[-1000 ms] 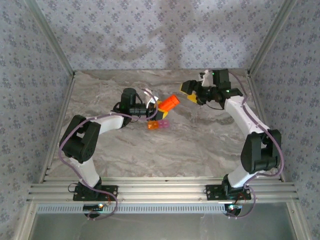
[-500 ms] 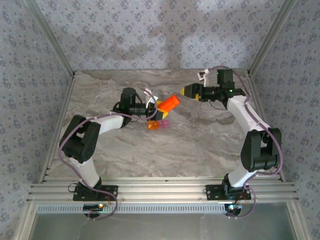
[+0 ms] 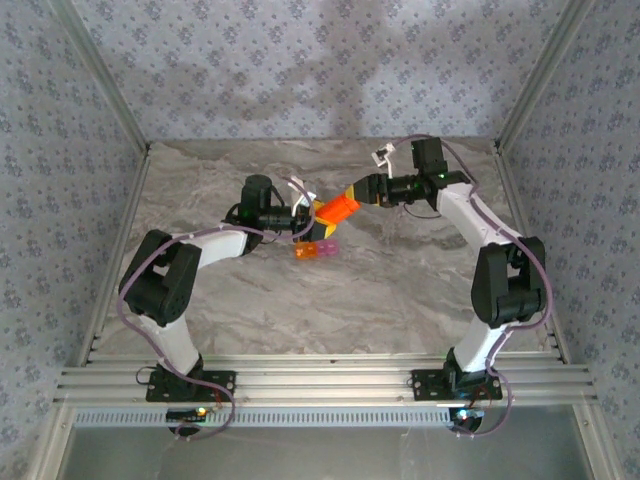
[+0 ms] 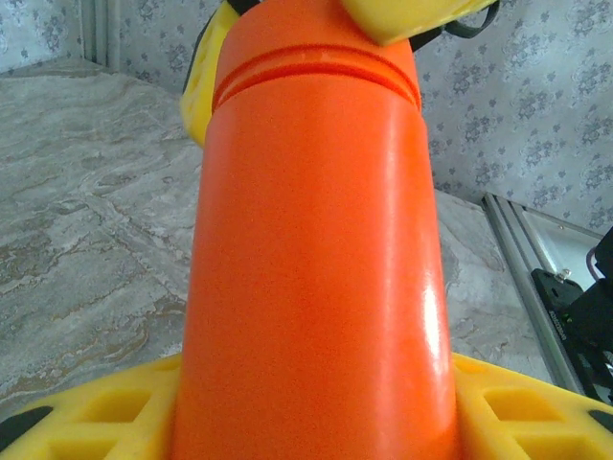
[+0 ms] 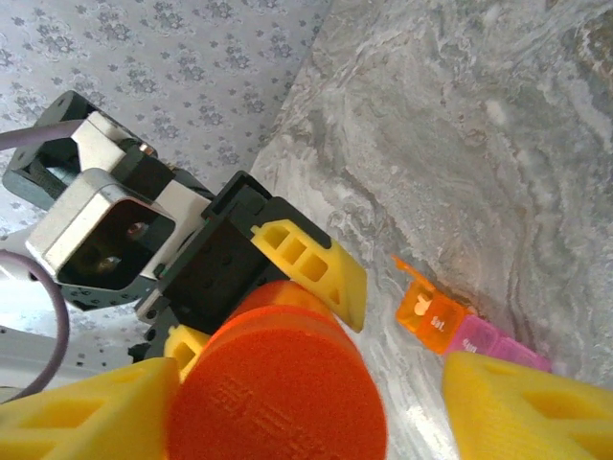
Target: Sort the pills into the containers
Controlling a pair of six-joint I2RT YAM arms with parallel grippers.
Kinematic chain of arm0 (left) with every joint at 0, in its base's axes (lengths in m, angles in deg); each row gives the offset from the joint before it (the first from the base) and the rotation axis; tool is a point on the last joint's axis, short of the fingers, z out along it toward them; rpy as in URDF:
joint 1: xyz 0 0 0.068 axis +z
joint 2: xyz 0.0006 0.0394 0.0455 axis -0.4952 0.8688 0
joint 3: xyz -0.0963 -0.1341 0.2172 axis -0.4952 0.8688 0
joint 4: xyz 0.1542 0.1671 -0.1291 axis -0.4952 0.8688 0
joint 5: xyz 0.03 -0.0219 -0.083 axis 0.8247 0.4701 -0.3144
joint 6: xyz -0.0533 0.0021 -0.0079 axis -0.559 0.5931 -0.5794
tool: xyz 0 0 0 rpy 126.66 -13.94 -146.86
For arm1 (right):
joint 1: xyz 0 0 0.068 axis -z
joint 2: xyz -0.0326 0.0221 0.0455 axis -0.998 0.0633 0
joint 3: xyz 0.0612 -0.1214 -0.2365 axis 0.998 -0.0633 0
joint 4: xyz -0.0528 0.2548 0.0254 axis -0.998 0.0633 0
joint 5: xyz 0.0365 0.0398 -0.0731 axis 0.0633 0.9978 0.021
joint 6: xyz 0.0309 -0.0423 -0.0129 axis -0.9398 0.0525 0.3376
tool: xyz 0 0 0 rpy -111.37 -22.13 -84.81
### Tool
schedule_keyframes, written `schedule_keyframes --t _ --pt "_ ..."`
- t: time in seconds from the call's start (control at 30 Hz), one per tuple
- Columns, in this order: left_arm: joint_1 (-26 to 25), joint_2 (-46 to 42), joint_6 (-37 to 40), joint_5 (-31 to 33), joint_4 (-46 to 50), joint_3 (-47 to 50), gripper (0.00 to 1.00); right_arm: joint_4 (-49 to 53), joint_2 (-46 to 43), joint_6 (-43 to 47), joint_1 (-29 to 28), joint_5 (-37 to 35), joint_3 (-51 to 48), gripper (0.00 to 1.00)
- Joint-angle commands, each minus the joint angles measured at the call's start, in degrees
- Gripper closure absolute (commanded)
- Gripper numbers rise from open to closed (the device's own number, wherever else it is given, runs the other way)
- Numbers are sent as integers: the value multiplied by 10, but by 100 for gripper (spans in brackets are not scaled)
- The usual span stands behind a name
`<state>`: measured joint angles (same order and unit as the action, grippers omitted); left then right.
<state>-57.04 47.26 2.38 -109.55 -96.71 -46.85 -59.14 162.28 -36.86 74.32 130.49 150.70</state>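
My left gripper (image 3: 312,212) is shut on the body of an orange cylindrical bottle (image 3: 338,208), held tilted above the table with its round cap (image 5: 278,393) toward the right arm. My right gripper (image 3: 358,193) sits around that cap, open; one yellow finger (image 5: 86,412) is against the cap and the other (image 5: 527,407) stands clear of it. The containers (image 3: 315,249), joined orange (image 5: 433,316) and pink (image 5: 498,345) cubes, lie on the table just below the bottle. A small white shape in the orange cube may be a pill; other pills are hidden.
The marble-patterned table (image 3: 400,280) is bounded by patterned walls at the back and sides and an aluminium rail (image 3: 320,385) at the near edge. Both arms meet at the table's middle rear.
The right arm has swung left from the back right until its fingers reached the bottle's cap, and its jaws have narrowed. The left arm and bottle have stayed still.
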Motion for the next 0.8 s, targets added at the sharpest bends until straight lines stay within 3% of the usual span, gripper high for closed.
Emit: schedule_keyframes --t 0.0,0.13,0.27,0.57,0.77 --pt "4 1 -1 -20 -21 -18 100 15 10 10 -6 16 14 38" --pt "4 1 -2 -19 -22 -19 100 9 12 0 -13 23 9 52" --pt "5 0 0 -13 -20 -20 100 -11 13 -48 -23 10 -4 57" --pt "-1 -24 70 66 53 -28 100 -40 -5 -250 -60 -139 -45 60" --pt "-5 -28 81 93 45 -21 100 -124 -18 -353 -75 -176 -97 60"
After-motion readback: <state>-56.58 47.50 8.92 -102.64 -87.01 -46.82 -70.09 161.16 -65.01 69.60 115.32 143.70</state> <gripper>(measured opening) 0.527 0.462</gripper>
